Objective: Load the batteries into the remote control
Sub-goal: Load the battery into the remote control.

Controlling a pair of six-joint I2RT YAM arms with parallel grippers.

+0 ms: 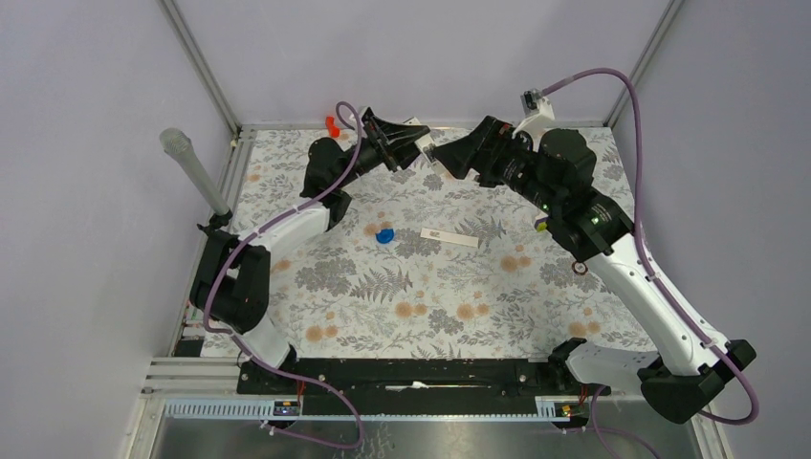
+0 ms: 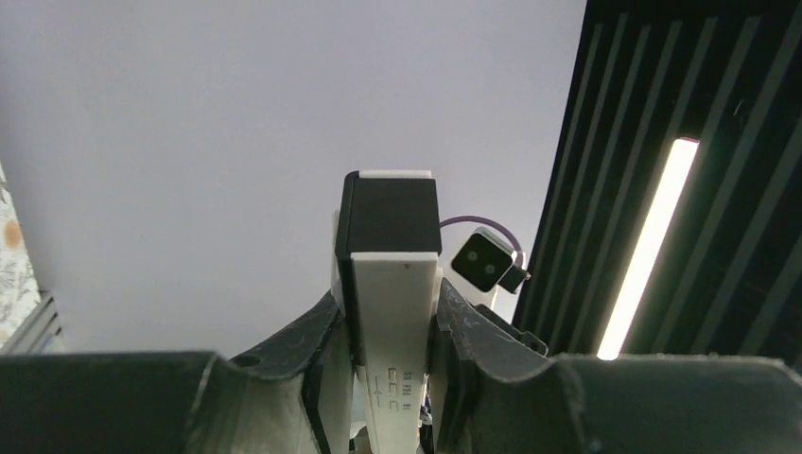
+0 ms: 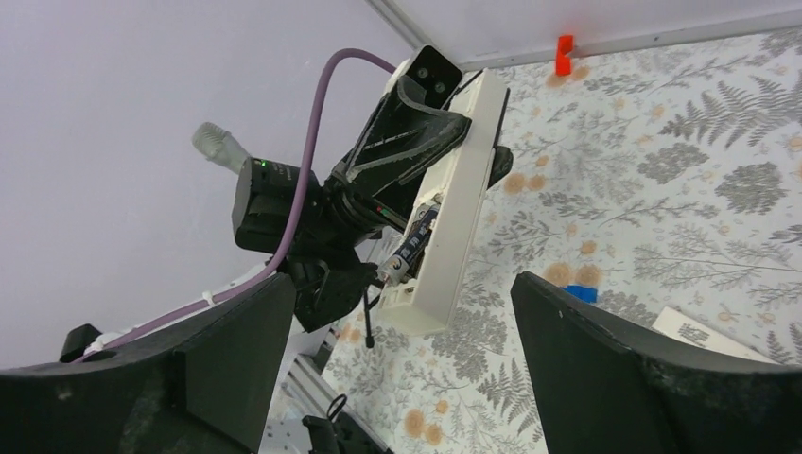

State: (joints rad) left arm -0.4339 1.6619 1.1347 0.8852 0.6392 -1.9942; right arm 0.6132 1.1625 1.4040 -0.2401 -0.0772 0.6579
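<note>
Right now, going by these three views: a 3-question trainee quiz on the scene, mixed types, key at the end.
1. True or false: the right gripper is open and holds nothing.
2. The remote control is: A) lying loose, ungripped; B) clamped in the left gripper, battery bay uncovered; C) held by both grippers.
3. Fill in: in the top view, the blue blob lies to the ____ of the white cover strip, not touching it.

Key: 1 true; 2 B; 3 left.
</note>
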